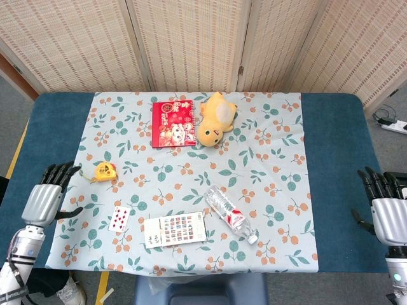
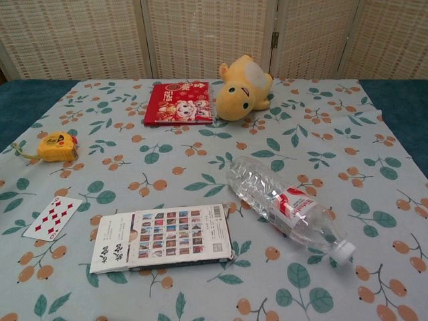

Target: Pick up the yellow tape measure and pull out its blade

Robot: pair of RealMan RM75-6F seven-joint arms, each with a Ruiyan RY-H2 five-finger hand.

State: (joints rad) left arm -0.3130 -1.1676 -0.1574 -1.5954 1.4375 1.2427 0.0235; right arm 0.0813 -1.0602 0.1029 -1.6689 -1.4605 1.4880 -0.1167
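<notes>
Woven screens stand behind a blue table (image 1: 331, 127) spread with a floral cloth (image 1: 267, 159). Near the cloth's left edge lies the tape measure (image 1: 105, 170), flat on its side and untouched, a short cord trailing off it toward that edge. Along the far edge sit a red book (image 1: 172, 123) and a plush toy (image 1: 216, 119), side by side. Toward the near edge are a playing card (image 1: 119, 218), a book and a bottle (image 1: 231, 213) lying on its side.

At the table's left edge the left hand (image 1: 46, 200) hovers, fingers spread, holding nothing; it is near the tape measure but clear of it. Over at the right edge the right hand (image 1: 386, 213) waits, fingers likewise apart and empty, well away from everything.

I take this for the very start, the reach to the tape measure. What comes next, I'd guess, is for the left hand to travel in over the cloth and close around the yellow case, leaving the blade's tip free for the right hand to catch and draw out.
</notes>
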